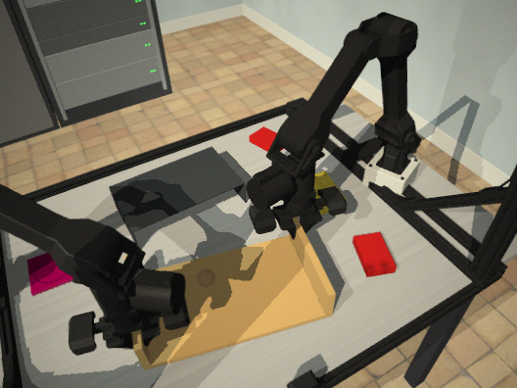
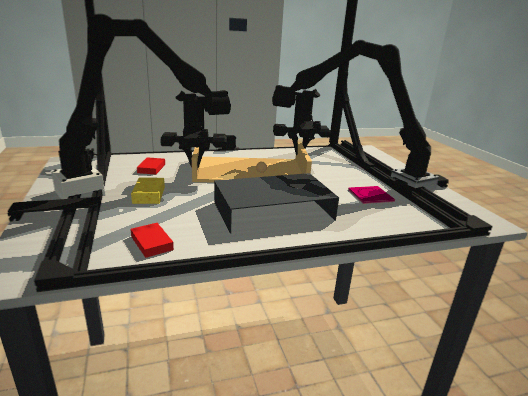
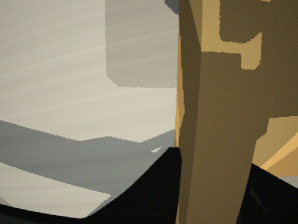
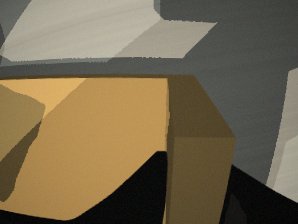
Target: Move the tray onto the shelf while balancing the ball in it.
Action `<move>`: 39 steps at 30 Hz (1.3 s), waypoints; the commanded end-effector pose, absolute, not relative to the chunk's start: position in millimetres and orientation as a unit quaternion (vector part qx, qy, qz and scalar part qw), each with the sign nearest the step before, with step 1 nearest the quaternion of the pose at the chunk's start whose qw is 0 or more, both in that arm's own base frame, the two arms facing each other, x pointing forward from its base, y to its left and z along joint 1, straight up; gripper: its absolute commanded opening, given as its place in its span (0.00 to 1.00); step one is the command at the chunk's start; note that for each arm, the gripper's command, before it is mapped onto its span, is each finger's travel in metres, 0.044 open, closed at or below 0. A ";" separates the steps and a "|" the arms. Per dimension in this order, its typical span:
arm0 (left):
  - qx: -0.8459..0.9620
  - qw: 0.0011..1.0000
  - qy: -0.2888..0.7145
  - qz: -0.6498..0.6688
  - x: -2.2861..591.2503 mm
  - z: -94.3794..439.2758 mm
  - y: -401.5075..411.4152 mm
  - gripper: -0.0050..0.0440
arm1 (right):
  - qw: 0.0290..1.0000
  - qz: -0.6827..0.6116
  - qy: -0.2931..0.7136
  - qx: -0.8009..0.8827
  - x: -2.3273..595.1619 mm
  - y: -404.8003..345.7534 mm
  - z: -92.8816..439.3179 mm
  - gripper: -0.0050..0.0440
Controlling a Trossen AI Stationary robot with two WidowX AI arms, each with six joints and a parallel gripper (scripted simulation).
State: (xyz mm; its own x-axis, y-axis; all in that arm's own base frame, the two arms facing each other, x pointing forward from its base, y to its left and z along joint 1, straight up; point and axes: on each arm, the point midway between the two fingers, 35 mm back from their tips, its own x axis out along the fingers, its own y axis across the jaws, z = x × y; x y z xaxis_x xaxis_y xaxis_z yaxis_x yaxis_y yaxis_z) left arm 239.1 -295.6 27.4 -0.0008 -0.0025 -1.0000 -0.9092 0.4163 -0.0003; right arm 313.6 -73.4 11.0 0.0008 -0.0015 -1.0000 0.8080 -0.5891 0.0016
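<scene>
The orange tray [image 1: 274, 304] [image 2: 220, 167] [image 4: 125, 115] appears to rest level on the table. The brown ball [image 1: 206, 277] [image 2: 261, 167] lies on its floor, in shadow, nearer the left arm's end and the shelf side. My left gripper [image 1: 143, 339] [image 2: 301, 150] [image 3: 195, 157] is shut on one end wall of the tray. My right gripper [image 1: 295, 227] [image 2: 194, 159] [image 4: 183, 161] is shut on the opposite end wall. The dark grey shelf [image 1: 211, 167] [image 2: 260, 195] stands beside the tray's long side, its top higher than the tray floor. The ball is not seen in the wrist views.
A red block [image 1: 374, 255] [image 2: 151, 165] lies beyond the tray's right-arm end. A yellow block [image 1: 324, 182] [image 2: 148, 191] and another red block [image 1: 263, 138] [image 2: 152, 240] lie near the right arm. A magenta pad [image 1: 46, 276] [image 2: 371, 194] lies on the left arm's side of the shelf.
</scene>
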 end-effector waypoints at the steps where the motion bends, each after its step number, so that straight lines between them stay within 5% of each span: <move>1: -0.382 0.595 0.595 0.382 239.3 26.2 -295.2 0.14 | 0.321 -0.630 0.321 0.630 313.5 -73.3 9.8 0.14; 39: -0.382 0.595 0.595 0.382 239.2 36.4 -295.3 0.14 | 0.321 -0.630 0.321 0.630 313.7 -73.5 19.9 0.14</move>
State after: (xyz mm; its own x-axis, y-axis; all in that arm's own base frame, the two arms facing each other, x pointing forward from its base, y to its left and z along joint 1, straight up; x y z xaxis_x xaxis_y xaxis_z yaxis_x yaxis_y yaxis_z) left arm 239.0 -295.0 34.3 -0.0011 0.0019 -1.0000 -0.9089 0.4171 0.0018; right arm 313.6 -74.0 18.1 -0.0020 -0.0043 -1.0000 0.8083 -0.5888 0.0009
